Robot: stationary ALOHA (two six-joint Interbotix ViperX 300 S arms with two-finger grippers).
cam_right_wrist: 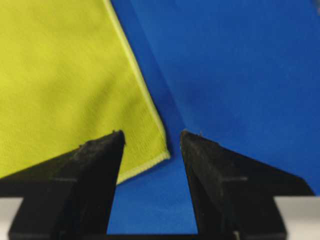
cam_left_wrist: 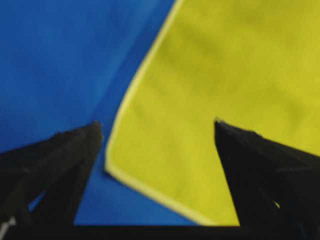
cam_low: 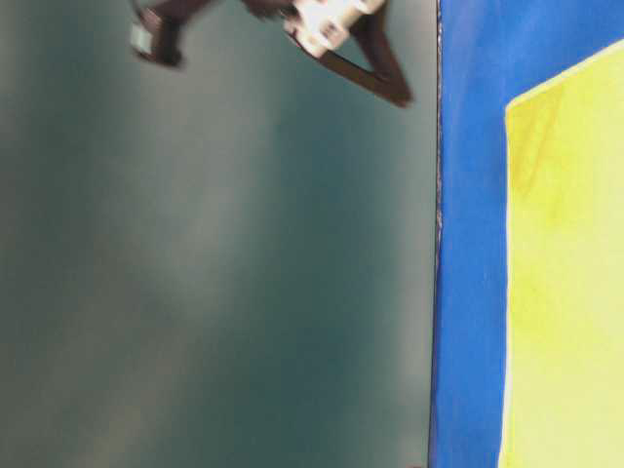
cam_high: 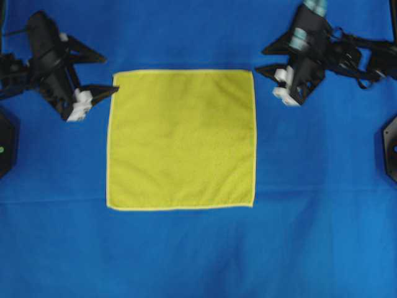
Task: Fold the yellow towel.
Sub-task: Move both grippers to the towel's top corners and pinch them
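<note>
The yellow towel [cam_high: 181, 139] lies flat and spread out as a square on the blue cloth. My left gripper [cam_high: 110, 74] is open and empty, hovering just off the towel's far left corner. In the left wrist view that corner [cam_left_wrist: 112, 167] lies between the jaws of the left gripper [cam_left_wrist: 157, 125]. My right gripper [cam_high: 260, 61] is open and empty, just off the towel's far right corner. In the right wrist view that corner [cam_right_wrist: 162, 155] lies between the jaws of the right gripper [cam_right_wrist: 152, 135]. Neither gripper touches the towel. The table-level view shows part of the towel [cam_low: 565, 273].
The blue cloth [cam_high: 186, 248] covers the whole table. Black arm bases stand at the left edge [cam_high: 6, 143] and the right edge [cam_high: 391, 149]. Part of a black gripper shows at the top of the table-level view.
</note>
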